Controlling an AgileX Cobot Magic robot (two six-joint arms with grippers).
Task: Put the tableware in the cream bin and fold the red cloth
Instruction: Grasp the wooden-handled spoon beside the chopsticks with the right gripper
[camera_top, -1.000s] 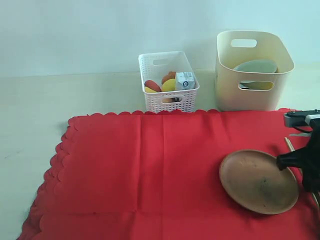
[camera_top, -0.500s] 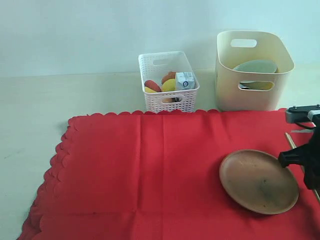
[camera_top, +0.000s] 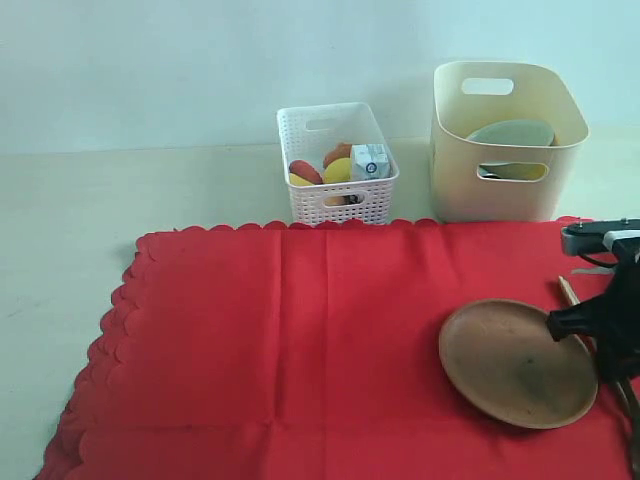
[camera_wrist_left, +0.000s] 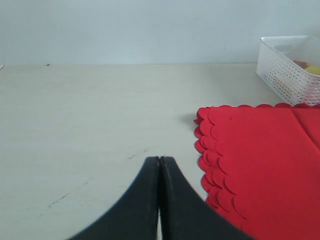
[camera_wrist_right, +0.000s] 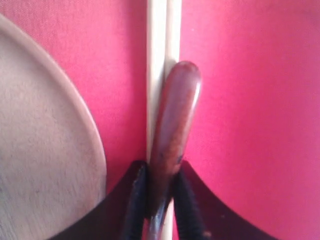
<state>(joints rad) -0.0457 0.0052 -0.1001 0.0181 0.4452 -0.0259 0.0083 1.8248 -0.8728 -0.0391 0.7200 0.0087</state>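
Note:
My right gripper (camera_top: 597, 335) (camera_wrist_right: 160, 172) is slightly open around the dark reddish-brown handle of a metal utensil (camera_wrist_right: 172, 120) (camera_top: 567, 291); it looks like the knife. The wooden chopsticks (camera_wrist_right: 159, 45) lie on the red cloth (camera_top: 300, 340) (camera_wrist_right: 250, 100) directly under the handle. The terracotta-brown plate (camera_top: 515, 365) (camera_wrist_right: 45, 150) sits just beside the gripper. A pale greenish bowl (camera_top: 510, 132) rests inside the cream bin (camera_top: 460, 180) at the back right. My left gripper (camera_wrist_left: 160, 161) is shut and empty over bare table, beside the cloth's scalloped edge (camera_wrist_left: 210, 145).
A white lattice basket (camera_top: 340, 200) (camera_wrist_left: 290, 75) holding food and a small blue-white carton (camera_top: 369, 161) stands behind the cloth, left of the cream bin. The pale tabletop (camera_top: 70, 230) borders the cloth on the left and behind.
The right gripper has shifted slightly left toward the plate's rim. The pale chopstick end now shows slightly further left. The left arm stays out of the exterior view.

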